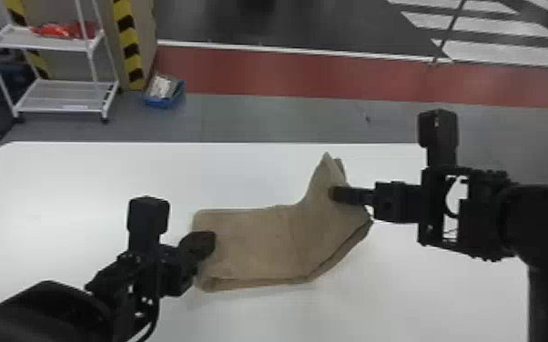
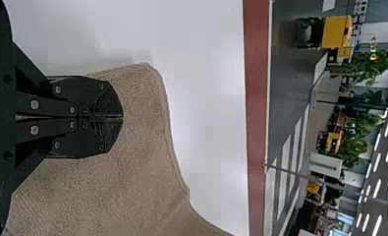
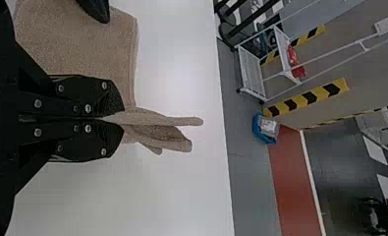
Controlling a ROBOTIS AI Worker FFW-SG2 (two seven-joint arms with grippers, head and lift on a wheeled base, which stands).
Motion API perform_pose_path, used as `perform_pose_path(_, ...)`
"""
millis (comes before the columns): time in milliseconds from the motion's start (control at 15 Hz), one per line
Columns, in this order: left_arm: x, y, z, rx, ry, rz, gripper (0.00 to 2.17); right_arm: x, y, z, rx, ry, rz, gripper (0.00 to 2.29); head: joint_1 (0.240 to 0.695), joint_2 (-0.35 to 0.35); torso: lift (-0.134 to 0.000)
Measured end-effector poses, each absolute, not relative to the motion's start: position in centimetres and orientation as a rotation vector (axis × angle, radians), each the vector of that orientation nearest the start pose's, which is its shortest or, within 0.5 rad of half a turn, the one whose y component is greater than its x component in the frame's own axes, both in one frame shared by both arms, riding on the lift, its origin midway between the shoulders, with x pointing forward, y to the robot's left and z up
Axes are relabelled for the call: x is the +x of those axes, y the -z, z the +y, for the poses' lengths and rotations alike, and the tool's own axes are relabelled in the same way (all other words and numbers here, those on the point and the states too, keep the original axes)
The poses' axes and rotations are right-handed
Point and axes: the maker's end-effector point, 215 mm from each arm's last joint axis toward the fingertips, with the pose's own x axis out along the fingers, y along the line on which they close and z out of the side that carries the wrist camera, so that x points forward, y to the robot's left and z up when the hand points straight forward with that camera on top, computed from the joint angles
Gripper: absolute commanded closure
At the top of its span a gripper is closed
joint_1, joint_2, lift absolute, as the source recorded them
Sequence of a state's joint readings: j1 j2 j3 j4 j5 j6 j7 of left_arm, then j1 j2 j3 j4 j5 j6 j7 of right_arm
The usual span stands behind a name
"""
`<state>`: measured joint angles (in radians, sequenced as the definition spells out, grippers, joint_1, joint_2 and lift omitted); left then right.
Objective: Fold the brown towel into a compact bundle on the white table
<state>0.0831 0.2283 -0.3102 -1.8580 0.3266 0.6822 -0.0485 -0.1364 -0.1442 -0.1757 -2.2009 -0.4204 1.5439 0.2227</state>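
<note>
Towel folding, left to right, clock positions taken about the cloth in the head view. At 9 o'clock, the left gripper [image 1: 205, 241] rests on the top face, its jaws closed together with no cloth visible between them. Centre, the brown towel [image 1: 250, 250] lies on the white table [image 1: 82, 182], already layered, with stacked edges along its 6 o'clock side; its far end rises to a peak near 1 o'clock. At 2 o'clock, the right gripper [image 1: 336, 194] has its jaws clamped on layers of that raised end. The step in hand appears to be turning this end over toward 9 o'clock. For a clean fold, the left gripper should press lightly as an anchor and clear the landing area in time; the right should carry all layers together in a low arc, match the long edges and open only once the flap lies flat, lest inner layers slip
</note>
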Motion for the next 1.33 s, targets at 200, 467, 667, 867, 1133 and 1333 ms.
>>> perform_pose_path(200,48.6,46.9,7.0,-0.030,0.457,0.585,1.35,49.5,32.6,-19.0,0.216,-0.393,0.742,1.18,0.695,-0.135,-0.124)
perform_pose_path(467,48.3,47.3,5.5,-0.026,0.476,0.592,1.35,49.2,33.0,-17.1,0.192,-0.418,0.754,1.18,0.695,-0.132,-0.124)
perform_pose_path(667,47.8,47.4,4.5,-0.023,0.492,0.595,1.35,49.3,33.6,-14.5,0.164,-0.445,0.757,1.18,0.695,-0.120,-0.124)
perform_pose_path(867,47.3,47.5,3.9,-0.022,0.502,0.598,1.35,49.3,34.6,-11.7,0.151,-0.475,0.768,1.18,0.695,-0.092,-0.124)
perform_pose_path(1133,46.9,47.6,3.8,-0.026,0.503,0.599,1.35,48.9,36.3,-9.6,0.121,-0.487,0.796,1.18,0.695,-0.068,-0.124)
perform_pose_path(1333,46.9,47.6,3.9,-0.027,0.501,0.597,1.36,48.3,38.0,-8.9,0.101,-0.489,0.832,1.16,0.695,-0.060,-0.124)
